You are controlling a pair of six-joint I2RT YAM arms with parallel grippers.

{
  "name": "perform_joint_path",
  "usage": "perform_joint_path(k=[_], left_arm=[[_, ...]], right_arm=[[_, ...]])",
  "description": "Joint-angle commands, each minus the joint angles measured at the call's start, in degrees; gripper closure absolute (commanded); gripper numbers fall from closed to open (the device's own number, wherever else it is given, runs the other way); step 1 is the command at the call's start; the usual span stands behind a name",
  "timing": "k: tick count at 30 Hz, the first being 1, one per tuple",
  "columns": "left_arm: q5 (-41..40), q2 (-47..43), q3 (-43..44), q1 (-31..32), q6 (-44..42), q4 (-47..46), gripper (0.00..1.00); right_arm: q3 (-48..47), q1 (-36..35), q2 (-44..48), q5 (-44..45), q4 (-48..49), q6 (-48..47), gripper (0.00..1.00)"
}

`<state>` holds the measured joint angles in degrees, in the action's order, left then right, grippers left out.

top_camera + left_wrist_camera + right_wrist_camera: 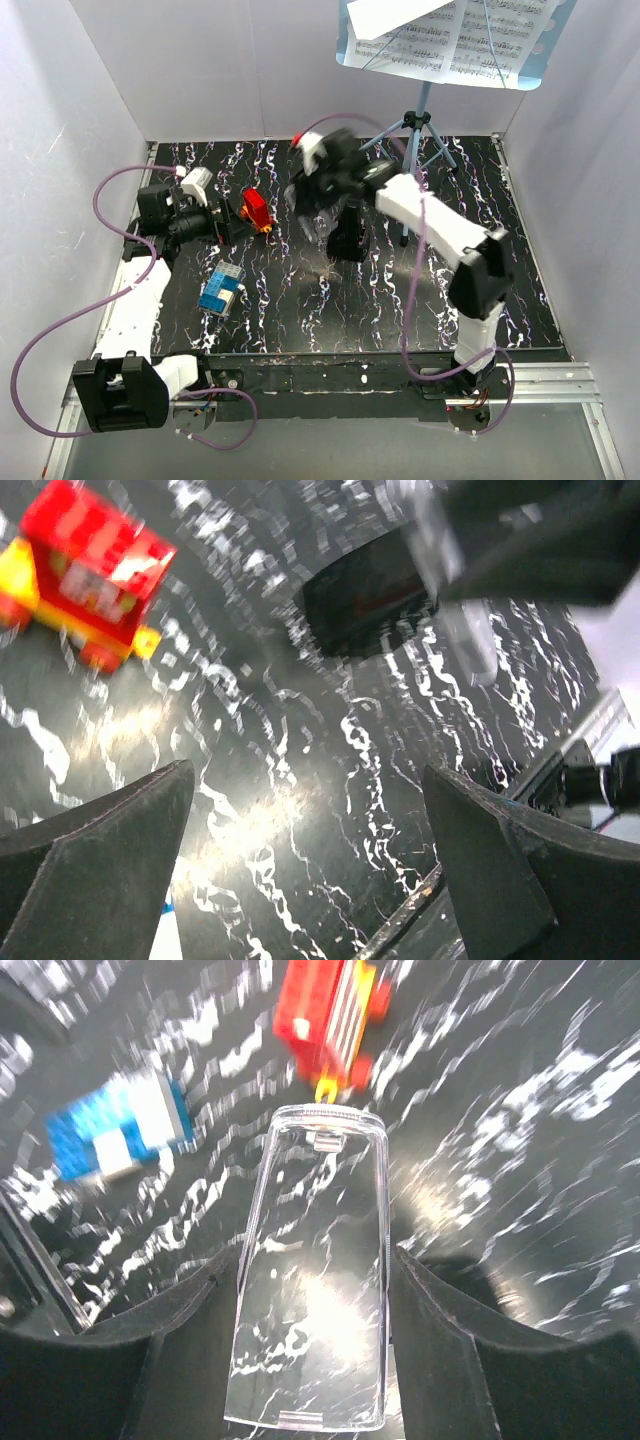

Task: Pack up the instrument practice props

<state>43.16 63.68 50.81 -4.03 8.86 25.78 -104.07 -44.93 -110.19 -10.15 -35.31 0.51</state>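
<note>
The light-blue music stand (530, 72) stands at the back right. Its thin pole (422, 105) and tripod legs (441, 150) rest on the black marbled table. White sheet-music pages (470, 35) lie on its desk plate. My right gripper (308, 205) is left of the stand, above the table's middle, and is blurred. In the right wrist view the right gripper (315, 1260) is shut on a clear plastic case (315, 1290). My left gripper (235, 215) is open and empty beside a red toy; the left wrist view shows the left gripper (308, 772) with its jaws wide apart over bare table.
A red and yellow toy (256, 210) sits left of centre and shows in both wrist views (90, 570) (325, 1020). A blue and white block (221, 290) lies nearer the front left. A black box (345, 238) stands under the right arm. White walls enclose the table.
</note>
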Motion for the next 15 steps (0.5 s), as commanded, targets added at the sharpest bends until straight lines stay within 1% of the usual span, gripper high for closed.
perform_joint_path(k=[1,2,5,7,8,10,12,13,15], left_arm=[[12.3,0.6,8.7,3.1,-14.4,0.2,0.02],[12.4,1.5,10.1,5.7,-16.4,1.1,0.02],[14.7,4.6,14.9,9.0,-21.7,2.2,0.02],[17.0,7.1,18.3,11.2,-24.9,2.4,0.02],[18.1,8.3,20.3,12.4,-26.7,2.4,0.02],[17.9,10.7,23.6,14.7,-30.1,2.4,0.02],[16.9,13.2,27.0,17.5,-34.0,3.1,0.02],[16.2,14.6,28.4,18.8,-35.0,3.1,0.02],[14.2,17.7,30.5,20.5,-34.5,1.1,0.02]], right_arm=[[0.5,7.9,9.3,-18.6,13.2,1.5,0.99],[0.3,9.1,10.2,-21.4,14.8,1.7,0.99],[-0.6,12.0,12.1,-29.7,17.4,1.3,0.99],[1.5,14.0,13.7,-38.7,22.5,1.4,0.99],[3.5,14.9,14.8,-40.6,24.6,1.2,0.99],[6.8,16.4,16.8,-42.2,27.6,0.4,0.99],[8.7,17.8,18.8,-42.6,28.5,-0.3,0.99],[9.6,18.6,19.7,-42.6,28.5,-2.0,0.99],[11.7,19.7,22.2,-42.7,28.2,-5.0,0.99]])
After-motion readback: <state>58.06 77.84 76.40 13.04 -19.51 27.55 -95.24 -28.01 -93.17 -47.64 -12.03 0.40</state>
